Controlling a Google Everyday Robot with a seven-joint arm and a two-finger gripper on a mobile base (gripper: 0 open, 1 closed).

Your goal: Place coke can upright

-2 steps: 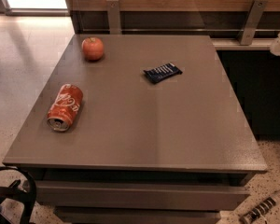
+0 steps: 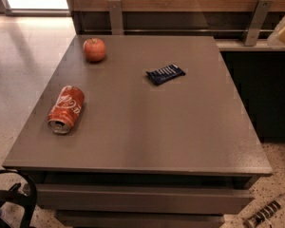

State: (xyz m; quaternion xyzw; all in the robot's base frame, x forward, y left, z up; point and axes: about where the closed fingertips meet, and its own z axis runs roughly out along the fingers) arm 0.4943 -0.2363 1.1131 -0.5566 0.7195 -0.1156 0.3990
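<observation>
— Where do we see the coke can (image 2: pixel 66 109)?
— On its side at the left of the grey table (image 2: pixel 180 132), silver top toward us. The apple (image 2: pixel 94 49) sits farther back, and a dark blue wrapper (image 2: pixel 165 74) lies to the right.
— And our gripper (image 2: pixel 13 196)?
— High at the top right corner, well apart from the can. We cannot tell whether it is released or clenched.

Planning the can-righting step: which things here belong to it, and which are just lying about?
Job: coke can, on its side, left on the table; gripper, top right corner, away from it.
Lying about: apple; dark blue packet.
</observation>
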